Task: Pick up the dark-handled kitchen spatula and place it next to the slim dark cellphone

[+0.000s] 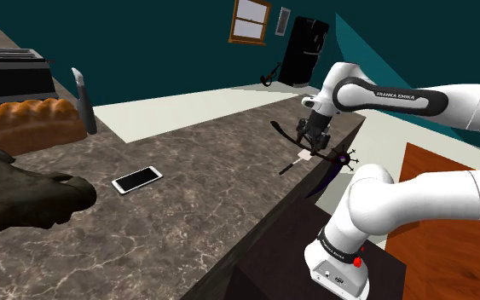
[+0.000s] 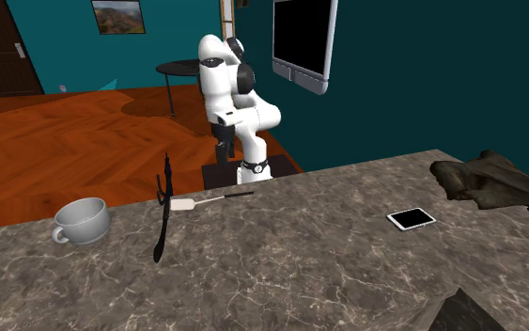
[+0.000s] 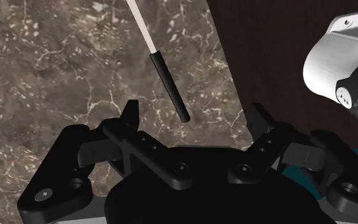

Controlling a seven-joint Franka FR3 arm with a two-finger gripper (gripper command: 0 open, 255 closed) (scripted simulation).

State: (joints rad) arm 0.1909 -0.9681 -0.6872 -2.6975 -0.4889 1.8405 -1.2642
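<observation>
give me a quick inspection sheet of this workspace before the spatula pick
surface: dark marbled counter
job's things: spatula lying flat near the counter edge by the stand, not held; cellphone lying flat, well apart from it
clutter: bread loaf; white mug; black utensil beside the spatula; dark lump
grippers: gripper open, over the spatula's dark handle, not touching it
cables: nothing seen
surroundings: teal walls, wood floor
</observation>
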